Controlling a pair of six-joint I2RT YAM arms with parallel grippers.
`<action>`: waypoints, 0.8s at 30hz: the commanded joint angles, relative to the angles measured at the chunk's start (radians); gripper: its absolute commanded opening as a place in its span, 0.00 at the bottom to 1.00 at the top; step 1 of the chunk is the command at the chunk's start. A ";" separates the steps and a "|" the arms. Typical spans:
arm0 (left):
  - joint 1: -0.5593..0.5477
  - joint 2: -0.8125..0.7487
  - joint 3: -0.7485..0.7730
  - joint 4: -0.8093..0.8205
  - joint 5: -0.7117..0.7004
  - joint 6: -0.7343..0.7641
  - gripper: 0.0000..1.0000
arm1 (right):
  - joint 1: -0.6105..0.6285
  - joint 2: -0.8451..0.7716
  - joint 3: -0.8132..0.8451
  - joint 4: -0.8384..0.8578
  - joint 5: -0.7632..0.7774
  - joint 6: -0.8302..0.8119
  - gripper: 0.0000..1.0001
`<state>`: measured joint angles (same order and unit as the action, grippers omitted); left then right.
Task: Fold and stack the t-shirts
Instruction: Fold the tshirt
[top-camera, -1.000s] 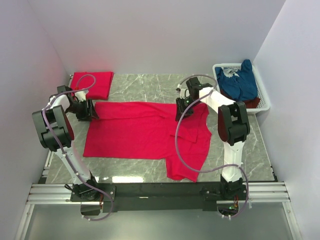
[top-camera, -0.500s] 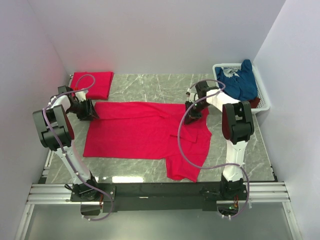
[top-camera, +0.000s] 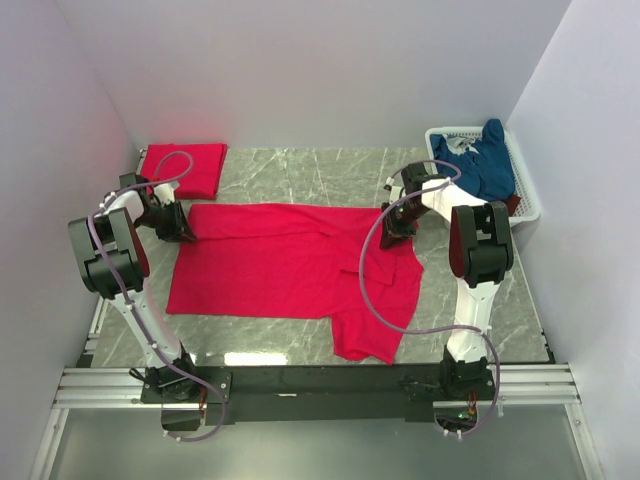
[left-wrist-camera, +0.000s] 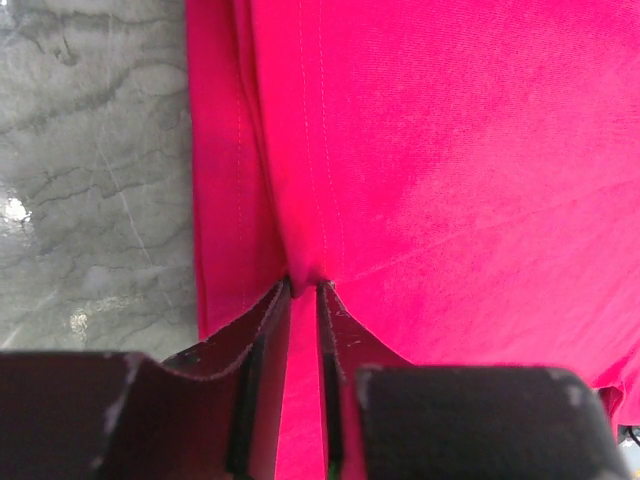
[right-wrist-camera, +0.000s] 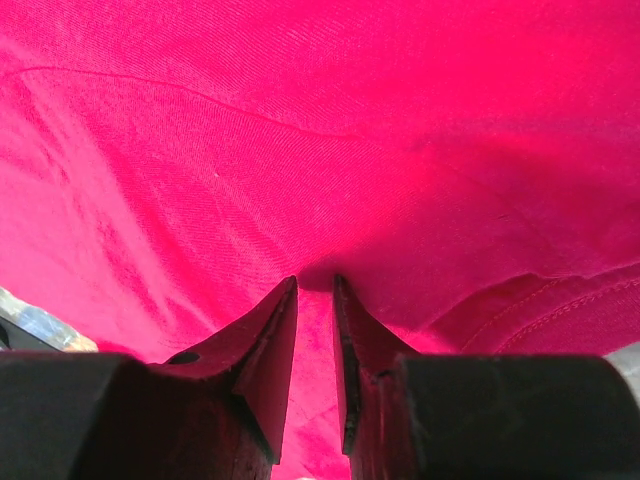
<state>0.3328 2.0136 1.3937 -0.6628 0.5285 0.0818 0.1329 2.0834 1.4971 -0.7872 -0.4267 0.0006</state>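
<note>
A red t-shirt (top-camera: 290, 265) lay partly folded mid-table, one part reaching toward the near edge. At its far corners the left gripper (left-wrist-camera: 303, 290) pinched its cloth and the right gripper was just over it, both with nearly closed fingers, probably to straighten the folded edge. Beyond, a folded red shirt (top-camera: 183, 168) began the stack far left, and a navy shirt (top-camera: 478, 165) waited in a white basket (top-camera: 522, 217) far right. The grey marbled table (top-camera: 300, 170) stood between pale walls (top-camera: 320, 70).
</note>
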 joint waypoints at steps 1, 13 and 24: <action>-0.002 -0.018 0.036 -0.008 -0.010 -0.005 0.22 | -0.016 -0.014 -0.024 0.008 0.065 -0.019 0.29; 0.020 -0.018 0.079 -0.041 -0.048 0.009 0.01 | -0.019 -0.002 -0.018 0.000 0.074 -0.021 0.30; 0.052 -0.024 0.116 -0.101 -0.111 0.076 0.01 | -0.021 0.001 -0.014 -0.009 0.088 -0.025 0.33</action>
<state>0.3695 2.0136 1.4666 -0.7338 0.4625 0.1154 0.1318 2.0834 1.4967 -0.7879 -0.4271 0.0013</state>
